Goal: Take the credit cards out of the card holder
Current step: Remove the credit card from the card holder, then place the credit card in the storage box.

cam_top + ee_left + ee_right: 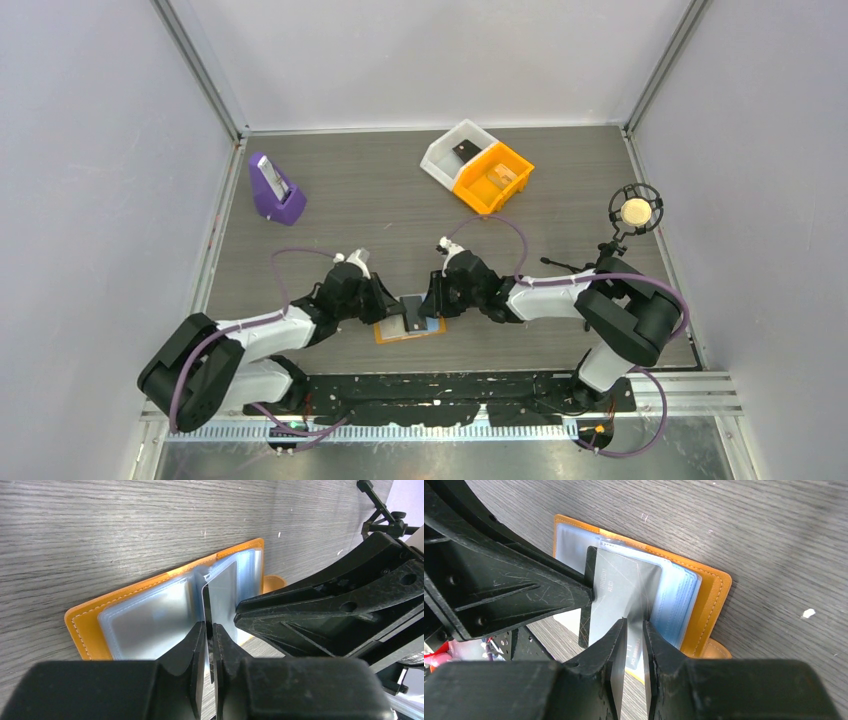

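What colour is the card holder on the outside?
The card holder is orange outside; the left wrist view shows it best.

An open orange card holder is laid flat on the grey wood-grain table. A purple stand is set far left, and a white bin is placed touching an orange bin.

The card holder has a smooth orange cover, leather or an imitation, we cannot tell which, with pale stitching along its edge. Inside the card holder, the sleeves are clear glossy plastic. The card standing above it is grey, faintly shiny and finely scratched. Under it, the table shows matt grey wood grain. Over it, the left gripper and right gripper are scuffed matt black plastic.
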Controlling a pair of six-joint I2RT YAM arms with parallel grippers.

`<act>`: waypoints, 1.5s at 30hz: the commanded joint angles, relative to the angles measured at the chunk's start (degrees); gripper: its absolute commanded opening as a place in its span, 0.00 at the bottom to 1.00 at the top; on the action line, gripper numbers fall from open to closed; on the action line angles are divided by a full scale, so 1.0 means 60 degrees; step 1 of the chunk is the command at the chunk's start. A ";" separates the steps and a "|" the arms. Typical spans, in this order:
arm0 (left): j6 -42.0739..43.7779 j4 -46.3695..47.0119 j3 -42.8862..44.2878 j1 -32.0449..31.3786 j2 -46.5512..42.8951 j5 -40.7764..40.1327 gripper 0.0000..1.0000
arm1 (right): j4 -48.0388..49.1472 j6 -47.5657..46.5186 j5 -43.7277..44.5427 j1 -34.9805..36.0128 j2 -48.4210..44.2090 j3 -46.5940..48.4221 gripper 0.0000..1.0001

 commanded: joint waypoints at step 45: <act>0.3715 -0.4879 0.1935 0.0267 -0.4916 0.3423 0.00 | -0.4679 -0.5351 -0.6582 -0.1776 -0.2873 0.2882 0.44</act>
